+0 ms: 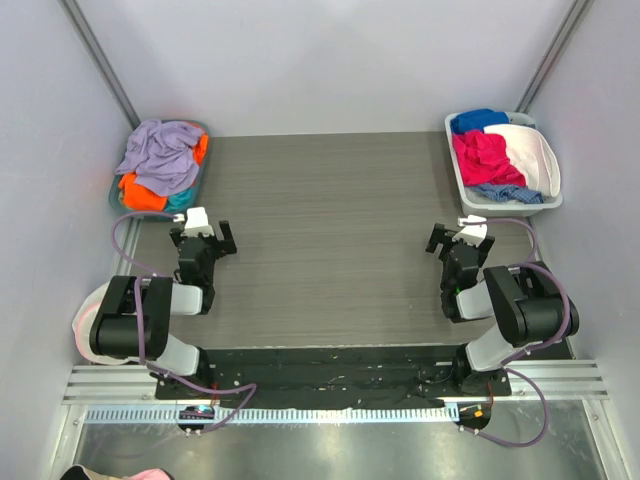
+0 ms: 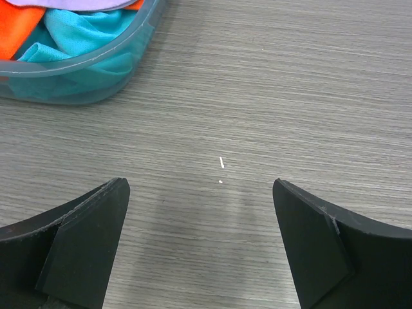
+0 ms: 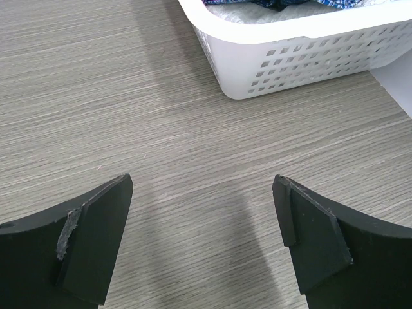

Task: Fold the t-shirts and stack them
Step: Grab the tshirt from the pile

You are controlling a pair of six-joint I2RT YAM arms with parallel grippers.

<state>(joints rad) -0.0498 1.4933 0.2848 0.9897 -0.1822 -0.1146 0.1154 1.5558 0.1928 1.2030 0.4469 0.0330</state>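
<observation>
The t-shirts lie crumpled in a translucent grey bin [image 1: 117, 183] at the table's far left corner. A lavender one [image 1: 162, 150] is on top, over an orange one [image 1: 142, 192] and a teal one [image 1: 181, 200]. In the left wrist view the teal shirt [image 2: 71, 32] and the orange shirt [image 2: 18, 29] show behind the bin's rim [image 2: 96, 59]. My left gripper [image 1: 203, 240] [image 2: 201, 193] hangs open over bare table just in front of the bin. On the right side my right gripper [image 1: 455, 243] [image 3: 203, 187] is open too, holding nothing.
A white perforated basket [image 1: 500, 203] [image 3: 309, 51] stands at the far right corner with blue, magenta, white and plaid cloth in it. Grey walls close in the table on three sides. Both arm bases sit on a black plate [image 1: 330, 365] at the near edge.
</observation>
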